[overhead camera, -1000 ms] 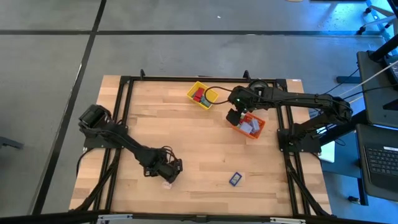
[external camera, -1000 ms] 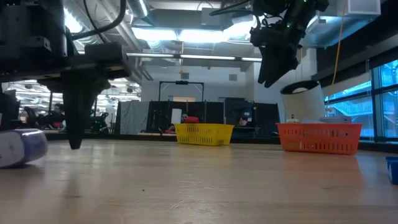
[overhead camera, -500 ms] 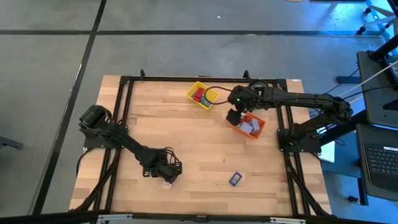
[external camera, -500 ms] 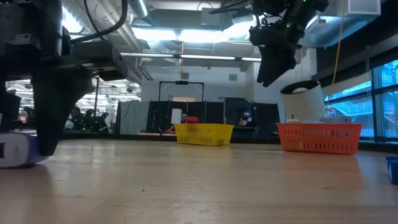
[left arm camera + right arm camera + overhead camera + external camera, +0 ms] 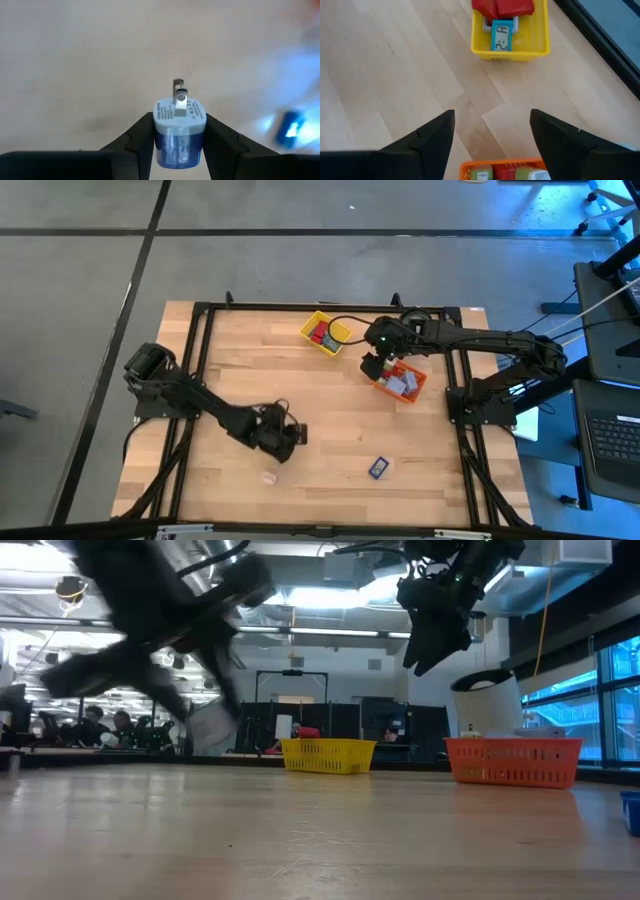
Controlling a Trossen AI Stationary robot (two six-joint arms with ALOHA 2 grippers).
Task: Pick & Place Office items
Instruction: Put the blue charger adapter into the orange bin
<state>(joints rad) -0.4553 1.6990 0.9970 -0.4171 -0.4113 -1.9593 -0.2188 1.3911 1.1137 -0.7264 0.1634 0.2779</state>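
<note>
My left gripper is shut on a small pale-blue and white plug block with two metal prongs, above the table's near middle; in the low view it shows blurred. My right gripper hangs open and empty, high between the yellow bin and the orange bin. It also shows in the low view and the right wrist view. A dark blue piece and a small pale piece lie flat on the table. My left gripper pinches the plug block by two opposite sides between its two fingers. The prong end sticks out past the fingertips. The block is lifted clear of the table.
The yellow bin holds red pieces and a teal piece with a display. The orange bin holds several pieces. Bare wood lies between the bins and the near edge. A black frame runs around the table.
My left gripper has risen from the table with the plug block and swung toward the right and far edges, tipping as it went. The block, which lay on the table at the near left, is now lifted clear. The small pale piece has stayed on the table.
</note>
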